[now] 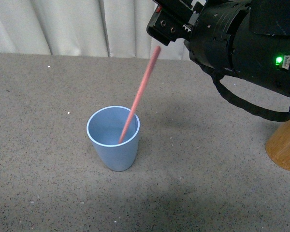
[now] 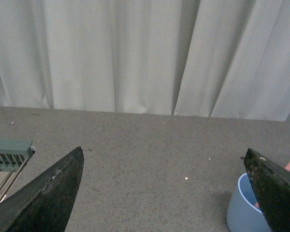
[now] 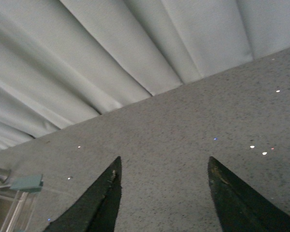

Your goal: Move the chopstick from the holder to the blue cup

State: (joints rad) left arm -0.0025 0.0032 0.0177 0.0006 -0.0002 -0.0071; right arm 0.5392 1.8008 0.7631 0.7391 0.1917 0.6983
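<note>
Grey speckled tabletop fills the front view, white pleated curtain behind it.

Left to right in front view: blue cup stands upright a bit left of centre, light blue, tapered to a narrower base, paler thin rim, no handle. One chopstick is in it: long, thin, straight, salmon-pink, lower end inside the cup, leaning on the rim at the cup's right side, upper end tilted up and right, rounded tip. That tip sits just below my right arm's black head at the top; touching or not, cannot tell. Arm body is bulky black with a green light and a looped cable. Holder is at the far right edge, orange-brown wood grain, smooth-sided, partly cut off and partly behind my arm, well apart from the cup.

Left wrist view: my left gripper has its dark fingers spread wide, nothing between them, just tabletop. Cup and a bit of pink stick peek in beside one finger; a pale green rack shows by the other.

Right wrist view: my right gripper is parted, holding nothing, fingers over bare tabletop, curtain beyond.
</note>
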